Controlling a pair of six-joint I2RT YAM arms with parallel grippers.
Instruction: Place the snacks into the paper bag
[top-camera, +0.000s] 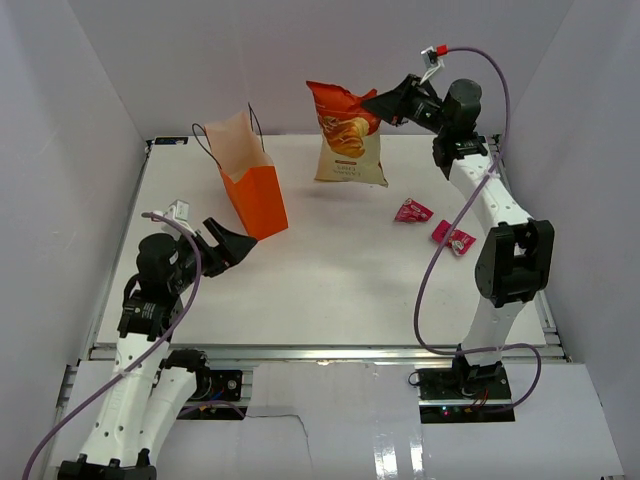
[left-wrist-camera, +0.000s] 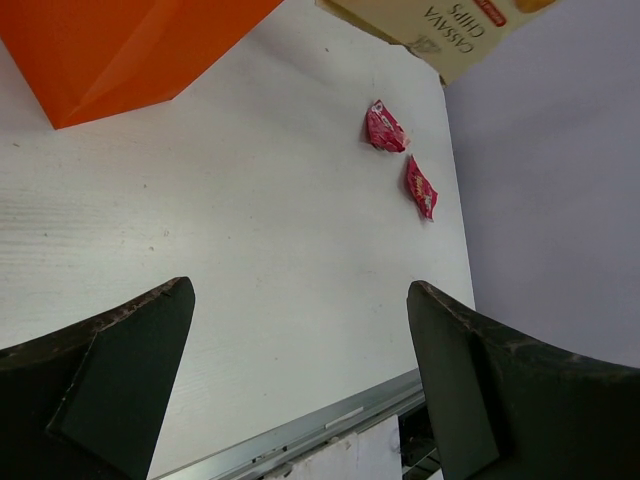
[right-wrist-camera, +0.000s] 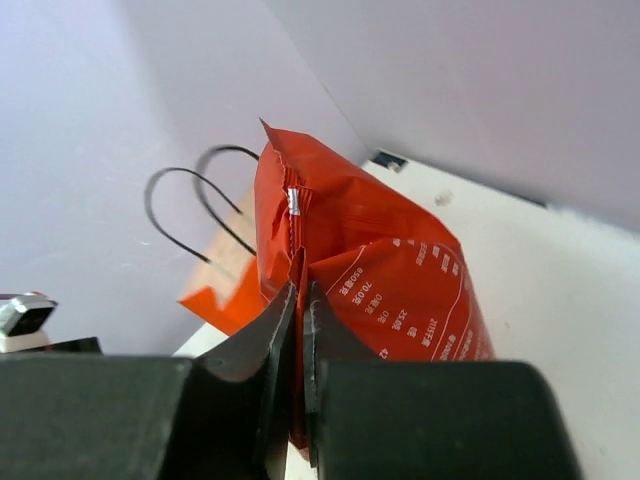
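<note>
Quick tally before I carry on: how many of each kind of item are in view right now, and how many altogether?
Large chip bag, held up in the right claw: 1
Small pink packets: 2
Orange paper bag, upright: 1
Total: 4

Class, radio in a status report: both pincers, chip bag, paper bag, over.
Right pincer shut on chip bag, held aloft. Left pincer open, empty, near paper bag. Pink packets on table, clear of the route.
</note>
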